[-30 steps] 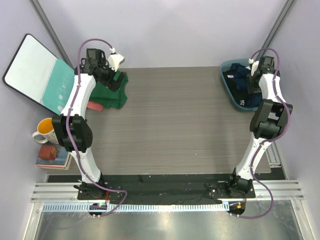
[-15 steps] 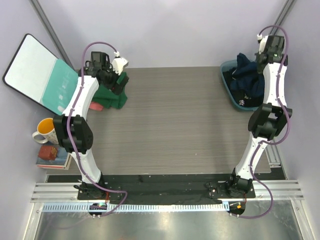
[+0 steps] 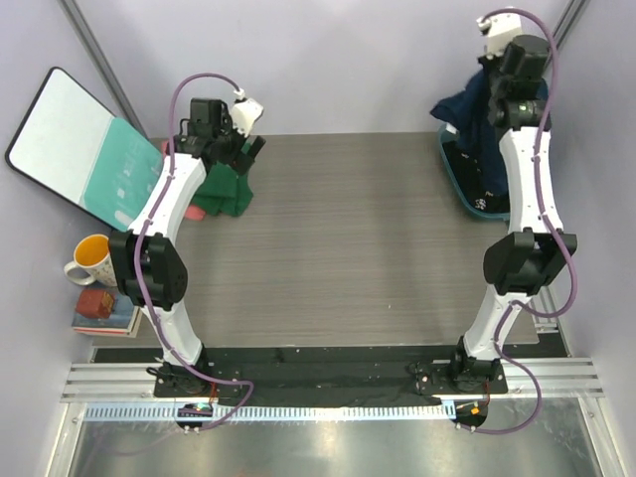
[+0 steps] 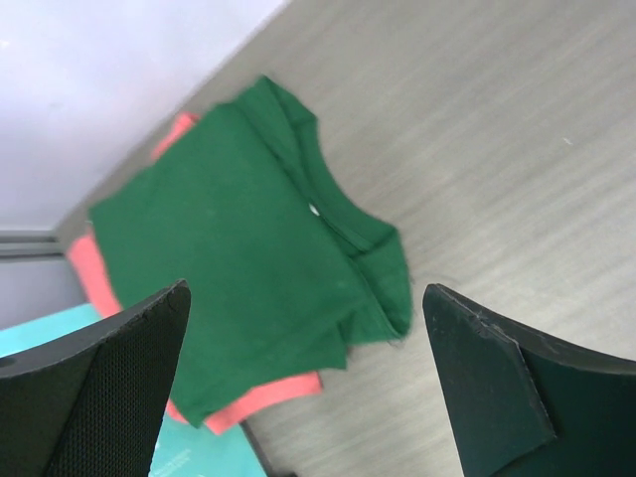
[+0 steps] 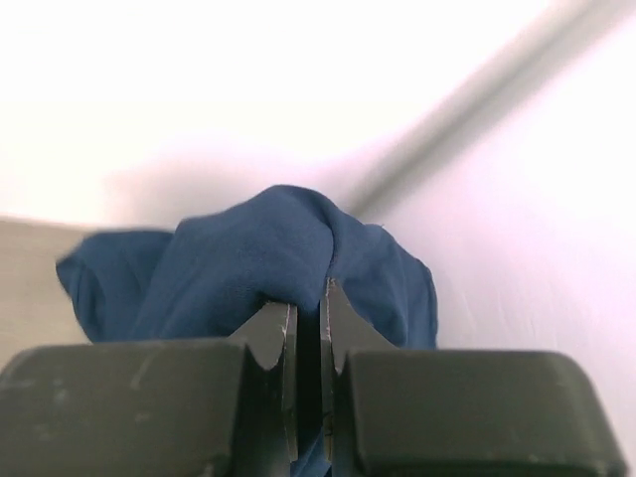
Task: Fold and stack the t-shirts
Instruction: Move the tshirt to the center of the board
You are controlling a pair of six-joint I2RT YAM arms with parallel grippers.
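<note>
A folded dark green t-shirt (image 3: 227, 191) lies on a salmon-pink t-shirt (image 4: 268, 397) at the table's far left; both show in the left wrist view, the green one (image 4: 238, 248) on top. My left gripper (image 3: 244, 152) hovers open and empty above their right edge. My right gripper (image 3: 494, 70) is raised high at the far right, shut on the navy blue t-shirt (image 3: 467, 114), which hangs down over the teal bin (image 3: 452, 169). In the right wrist view the navy cloth (image 5: 278, 258) is pinched between the fingers. A dark garment with white print (image 3: 485, 202) lies in the bin.
A teal-and-white board (image 3: 79, 149) leans at the far left beside the stack. A yellow-and-white mug (image 3: 89, 260) and a small book (image 3: 102, 311) sit off the table's left edge. Grey walls close in behind and to both sides.
My right gripper has risen out of the bin, lifting the navy t-shirt with it. My left gripper has barely moved.
</note>
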